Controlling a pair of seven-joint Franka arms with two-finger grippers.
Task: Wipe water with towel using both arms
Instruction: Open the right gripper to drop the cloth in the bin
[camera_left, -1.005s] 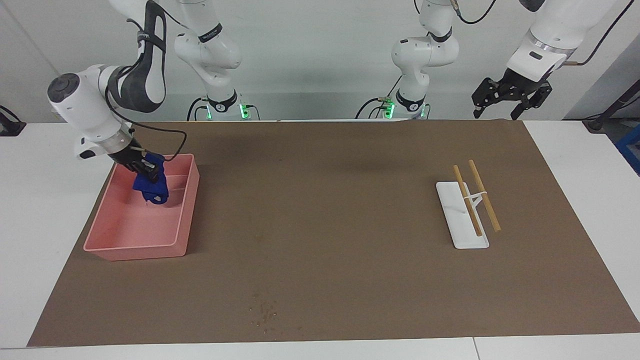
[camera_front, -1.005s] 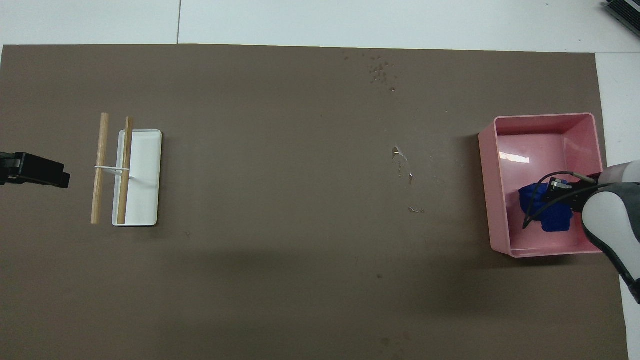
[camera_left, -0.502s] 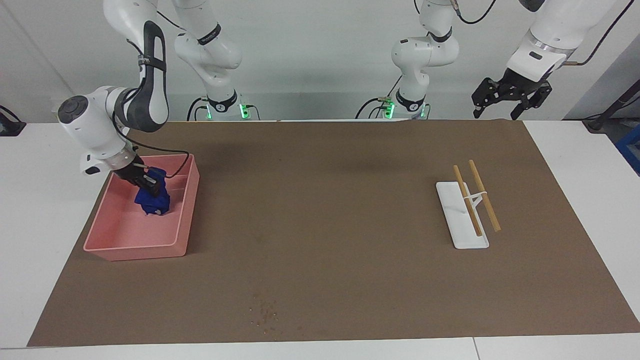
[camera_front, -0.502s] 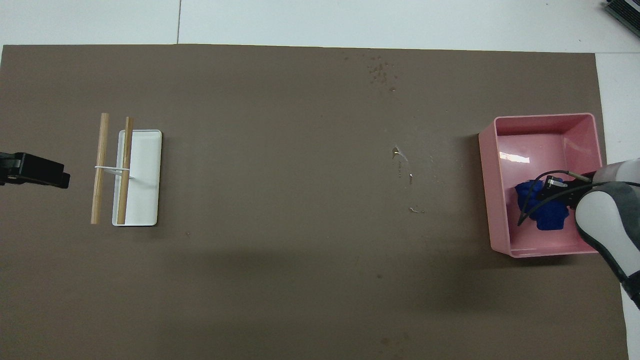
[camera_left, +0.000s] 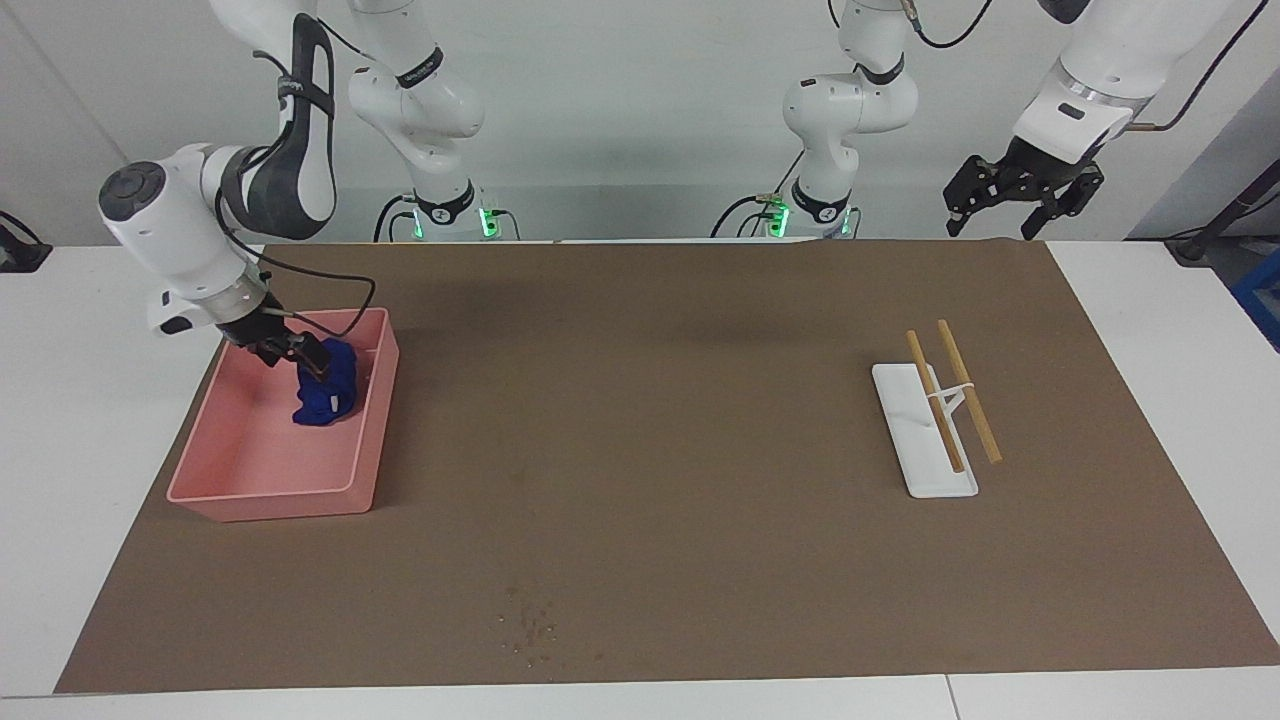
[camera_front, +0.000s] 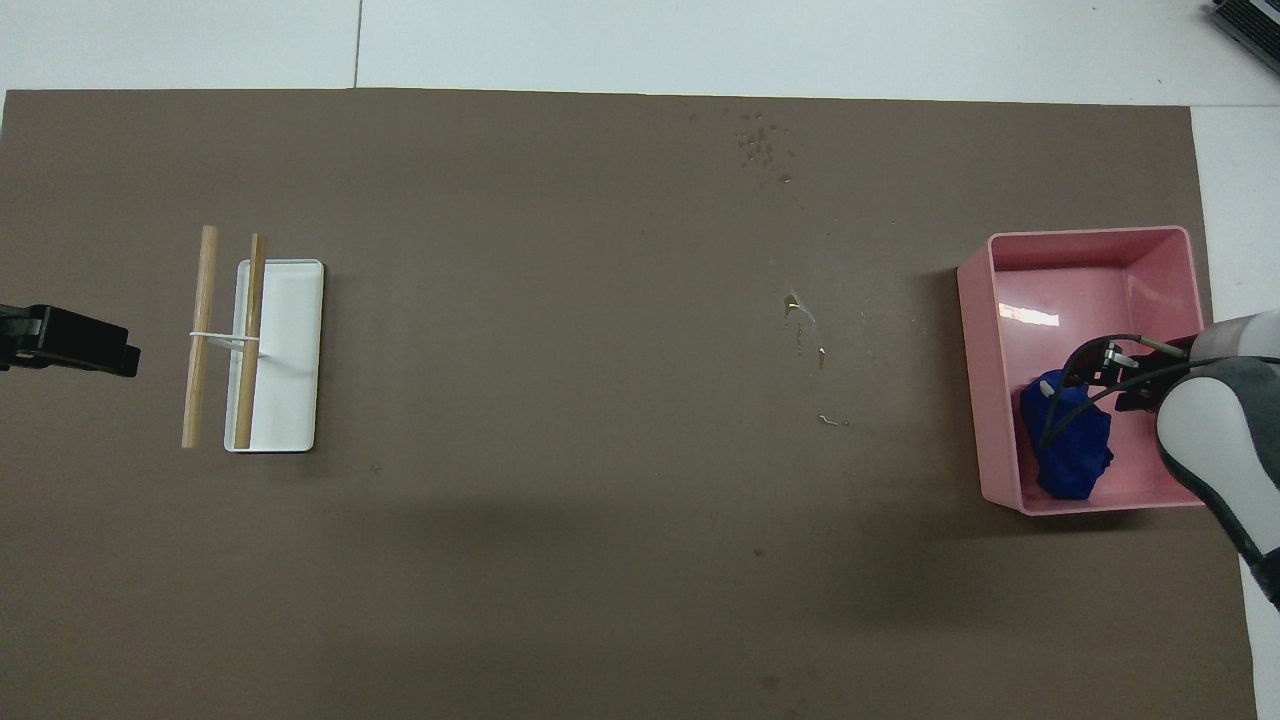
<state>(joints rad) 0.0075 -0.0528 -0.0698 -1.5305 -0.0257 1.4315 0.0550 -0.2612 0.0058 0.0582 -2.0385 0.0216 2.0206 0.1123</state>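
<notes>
The blue towel (camera_left: 325, 395) (camera_front: 1070, 450) lies crumpled in the pink bin (camera_left: 270, 495) (camera_front: 1090, 238), against the wall toward the table's middle. My right gripper (camera_left: 300, 352) (camera_front: 1095, 370) hangs open just above the towel's upper edge, holding nothing. The water (camera_left: 527, 625) (camera_front: 760, 145) is a scatter of tan specks near the mat edge farthest from the robots, with a few droplets (camera_front: 805, 330) nearer the middle. My left gripper (camera_left: 1000, 215) (camera_front: 100, 345) waits open, raised over the middle of the mat's edge at the left arm's end.
A white tray (camera_left: 925, 470) (camera_front: 290, 400) with two wooden sticks (camera_left: 950, 395) (camera_front: 225, 335) on a small rack stands toward the left arm's end. A brown mat (camera_left: 650, 400) covers most of the white table.
My right gripper lowered the towel into the bin, opened and let it go, then drew up and back. The towel slumped against the bin wall. The left arm stayed still.
</notes>
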